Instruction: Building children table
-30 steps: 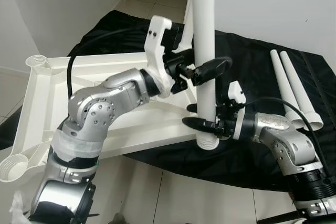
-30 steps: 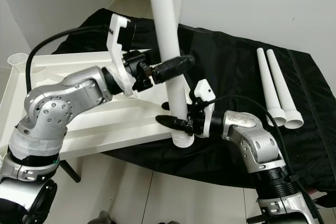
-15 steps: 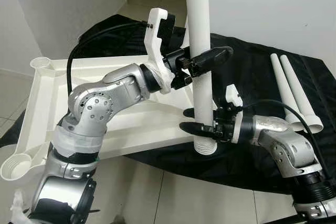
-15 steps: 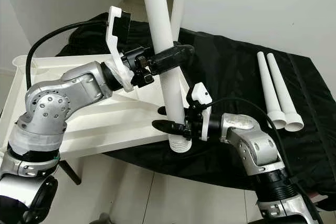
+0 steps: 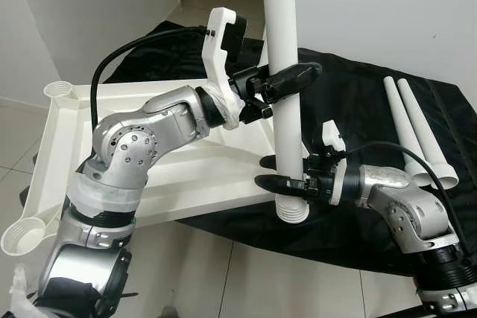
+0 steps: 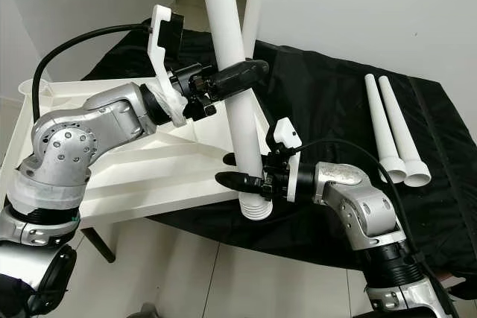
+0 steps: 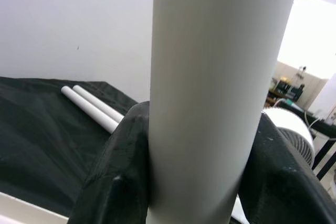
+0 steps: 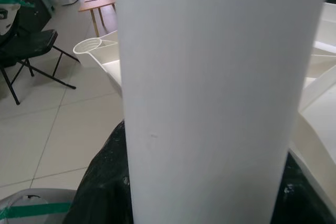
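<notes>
Now the leg (image 5: 285, 72) has lifted slightly, both grippers, left (image 5: 287, 83) and right (image 5: 287, 176), still pinching it; threaded end hangs clear of the tabletop's (image 5: 149, 184) corner socket.

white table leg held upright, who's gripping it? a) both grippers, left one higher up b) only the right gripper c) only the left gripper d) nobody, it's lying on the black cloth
a: the left gripper clamps the white table leg high up, while the right gripper clamps it near its ribbed lower end, just above the black cloth.
</notes>
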Motion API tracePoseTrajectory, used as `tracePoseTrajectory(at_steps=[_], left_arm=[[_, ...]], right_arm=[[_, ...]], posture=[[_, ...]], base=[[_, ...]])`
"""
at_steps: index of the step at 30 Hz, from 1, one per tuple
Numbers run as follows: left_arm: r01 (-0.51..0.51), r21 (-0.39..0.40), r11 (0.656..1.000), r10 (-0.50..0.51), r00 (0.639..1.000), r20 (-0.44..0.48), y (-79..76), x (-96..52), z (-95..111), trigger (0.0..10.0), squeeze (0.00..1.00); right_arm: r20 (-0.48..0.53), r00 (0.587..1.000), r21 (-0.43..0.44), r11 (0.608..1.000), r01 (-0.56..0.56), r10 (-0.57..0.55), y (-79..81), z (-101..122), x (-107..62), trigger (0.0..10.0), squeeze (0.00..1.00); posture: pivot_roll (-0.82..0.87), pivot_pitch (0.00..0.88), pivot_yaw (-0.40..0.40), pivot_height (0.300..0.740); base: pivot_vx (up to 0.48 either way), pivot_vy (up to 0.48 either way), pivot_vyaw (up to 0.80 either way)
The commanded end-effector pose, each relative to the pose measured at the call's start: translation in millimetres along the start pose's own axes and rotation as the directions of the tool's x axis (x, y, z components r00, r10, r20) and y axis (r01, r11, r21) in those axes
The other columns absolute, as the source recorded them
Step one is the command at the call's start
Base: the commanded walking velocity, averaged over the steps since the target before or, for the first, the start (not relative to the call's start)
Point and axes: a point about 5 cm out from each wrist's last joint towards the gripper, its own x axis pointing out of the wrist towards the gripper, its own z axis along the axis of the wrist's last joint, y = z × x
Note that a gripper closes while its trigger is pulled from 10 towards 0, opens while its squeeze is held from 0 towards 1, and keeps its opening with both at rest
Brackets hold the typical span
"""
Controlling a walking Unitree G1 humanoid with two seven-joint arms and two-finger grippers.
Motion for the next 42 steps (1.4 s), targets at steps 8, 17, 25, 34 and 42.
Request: tracePoseTrajectory(at_steps=[8, 17, 25, 34, 42], left_arm=[[0.054, 0.055, 0.997, -0.047, 0.992, -0.118, 5.3, 10.0, 5, 10.0, 0.00], [-0.186, 0.076, 0.980, 0.193, 0.977, -0.094, 28.8, 23.2, 18, 10.0, 0.00], [-0.338, 0.133, 0.932, 0.343, 0.939, -0.020, 38.1, 32.6, 35, 10.0, 0.00], [-0.430, 0.178, 0.885, 0.420, 0.903, 0.095, 28.6, 49.8, 56, 10.0, 0.00], [-0.430, 0.172, 0.886, 0.419, 0.903, 0.098, 25.1, 56.3, 55, 10.0, 0.00]], right_arm=[[0.085, 0.984, -0.031, 0.987, 0.160, -0.157, -11.2, 14, -6.7, 10.0, 1.00], [0.138, 0.949, -0.045, 0.955, 0.293, -0.285, -20.7, 21, 4.5, 10.0, 0.88], [0.170, 0.886, -0.041, 0.895, 0.444, -0.432, -28.3, 22, 33.3, 10.0, 0.00], [0.163, 0.710, -0.034, 0.715, 0.698, -0.685, -44.4, 23, 61.6, 10.0, 0.00], [0.166, 0.642, -0.005, 0.650, 0.760, -0.748, -49.1, 25, 66.8, 10.0, 0.00]], posture=[[0.03, 0.026, -0.085, 0.740], [0.05, 0.017, -0.081, 0.740], [0.05, 0.006, -0.072, 0.740], [0.04, 0.000, -0.068, 0.740], [0.04, 0.000, -0.063, 0.740]], base=[[0.000, 0.000, 0.00], [0.000, 0.000, 0.00], [0.000, 0.000, 0.00], [0.000, 0.000, 0.00], [0.000, 0.000, 0.00]])
